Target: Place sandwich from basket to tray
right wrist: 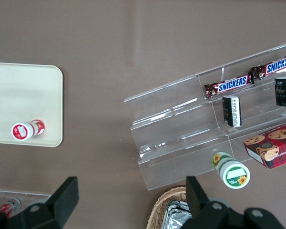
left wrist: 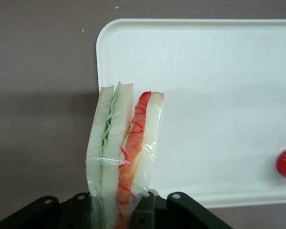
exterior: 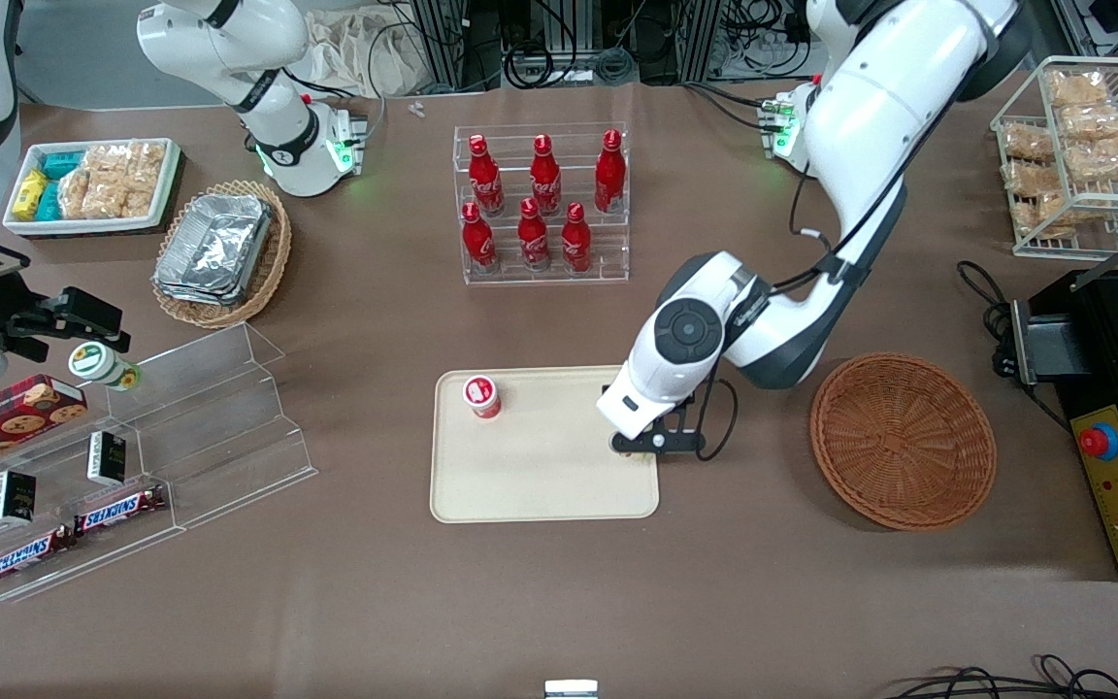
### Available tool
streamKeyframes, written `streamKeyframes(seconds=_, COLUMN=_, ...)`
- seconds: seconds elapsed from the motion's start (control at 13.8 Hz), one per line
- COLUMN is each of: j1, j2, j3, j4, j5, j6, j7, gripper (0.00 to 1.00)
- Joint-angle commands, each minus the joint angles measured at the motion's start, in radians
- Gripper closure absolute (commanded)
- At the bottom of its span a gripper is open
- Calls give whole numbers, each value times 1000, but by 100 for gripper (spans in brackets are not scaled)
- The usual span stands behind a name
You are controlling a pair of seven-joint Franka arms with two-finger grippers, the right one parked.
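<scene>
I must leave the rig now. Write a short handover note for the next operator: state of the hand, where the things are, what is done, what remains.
Hand: shut on the sandwich, hanging over the tray's edge nearest the basket.
Basket: holds nothing now.
Tray: holds only a small red-and-white cup, at the corner away from the hand.
Done: sandwich picked and carried to the tray.
Left: lower it onto bare tray surface, open the hand, pull back.

Even, bright overhead light fills the scene, with soft shadows. The gripper (exterior: 657,443), holding the sandwich (left wrist: 124,157), hangs over the tray (exterior: 530,485), whose surface beneath the claw looks washed out by glare. The sandwich's plastic wrap glints and appears slightly soft-focused.
</scene>
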Motion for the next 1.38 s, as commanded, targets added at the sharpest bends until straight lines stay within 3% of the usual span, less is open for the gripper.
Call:
streamKeyframes(seconds=0.0, j1=-20, j2=85, j3=6, j4=46, j5=76, j6=68, j7=-13, gripper=86)
streamKeyframes(seconds=0.07, j1=-20, j2=107, j3=6, j4=46, j5=76, j6=87, j7=-15, gripper=80)
streamKeyframes(seconds=0.14, j1=-20, j2=118, j3=6, j4=45, j5=78, j6=89, j7=-16, gripper=67)
streamKeyframes(seconds=0.22, j1=-20, j2=121, j3=6, j4=40, j5=80, j6=89, j7=-18, gripper=4)
streamKeyframes(seconds=0.29, j1=-22, j2=116, j3=6, j4=40, j5=81, j6=89, j7=-16, gripper=0)
streamKeyframes(seconds=0.58, j1=-9, j2=9, j3=1, j4=39, j5=46, j6=28, j7=-129, gripper=0)
streamKeyframes(seconds=0.72, j1=-14, j2=-109, j3=4, j4=40, j5=63, j6=-119, j7=-171, gripper=0)
streamKeyframes(seconds=0.94, j1=15, j2=-282, j3=1, j4=51, j5=32, j6=-347, j7=-101, gripper=0)
streamKeyframes(seconds=1.16, j1=131, j2=-416, j3=1, j4=48, j5=-161, j6=-429, j7=105, gripper=0)
streamKeyframes(seconds=1.3, j1=231, j2=-499, j3=3, j4=52, j5=-224, j6=-595, j7=286, gripper=0)
